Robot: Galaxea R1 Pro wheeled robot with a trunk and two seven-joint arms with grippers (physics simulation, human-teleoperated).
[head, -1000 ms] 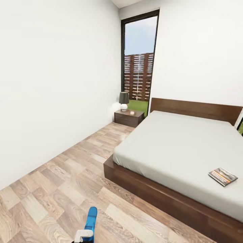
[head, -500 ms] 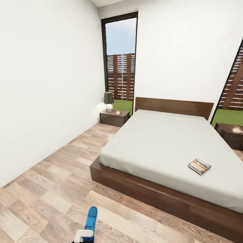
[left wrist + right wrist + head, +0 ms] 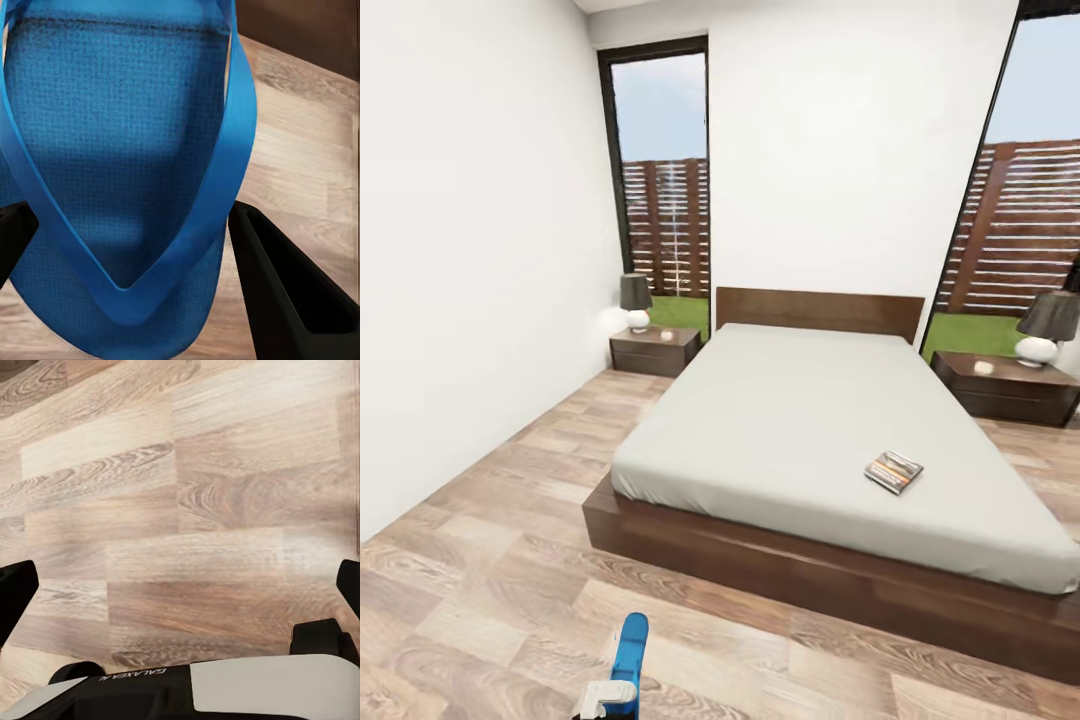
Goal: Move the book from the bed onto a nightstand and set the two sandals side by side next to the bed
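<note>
My left gripper (image 3: 127, 247) holds one blue sandal (image 3: 120, 150), its dark fingers closed on the sole's edges, toe end pointing back toward me. To do this step well I should carry it level toward the bed (image 3: 840, 590) frame ahead, then set it down flat on the floor (image 3: 490, 560) just beside the frame, leaving room for its mate alongside. The head view shows what my wrists cannot: the book (image 3: 893, 470) lying on the mattress, ahead and to the right, and a nightstand (image 3: 653, 351) at each side of the headboard. My right gripper (image 3: 180, 607) hangs over bare planks, fingers apparently spread wide and empty.
</note>
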